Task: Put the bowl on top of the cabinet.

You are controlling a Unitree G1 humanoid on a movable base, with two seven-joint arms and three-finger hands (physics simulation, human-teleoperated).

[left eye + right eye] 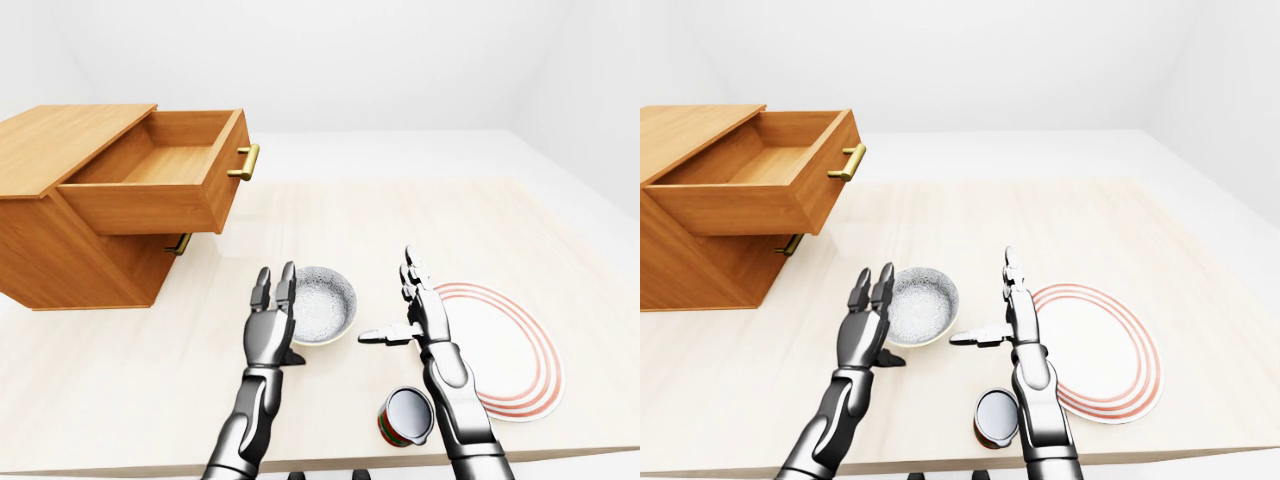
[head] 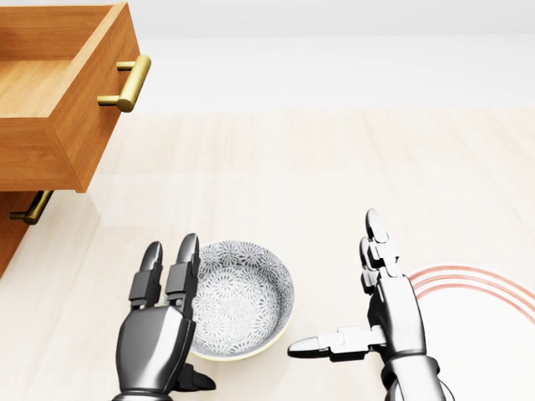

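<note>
A grey patterned bowl (image 1: 325, 303) with a pale rim stands upright on the light wooden table (image 1: 400, 220). My left hand (image 1: 279, 312) is open just left of the bowl, fingers pointing up, thumb low by the rim. My right hand (image 1: 392, 298) is open a short way right of the bowl, with its thumb (image 2: 322, 344) stretched toward it; a gap shows between the two. Neither hand holds anything. The wooden cabinet (image 1: 55, 145) sits at the upper left with a flat top, and its upper drawer (image 1: 160, 175) is pulled out.
A white plate (image 1: 510, 350) with red rings lies right of my right hand. A small can (image 1: 407, 415) with a red and green label lies near the table's bottom edge. The open drawer's brass handle (image 1: 245, 162) juts toward the table's middle.
</note>
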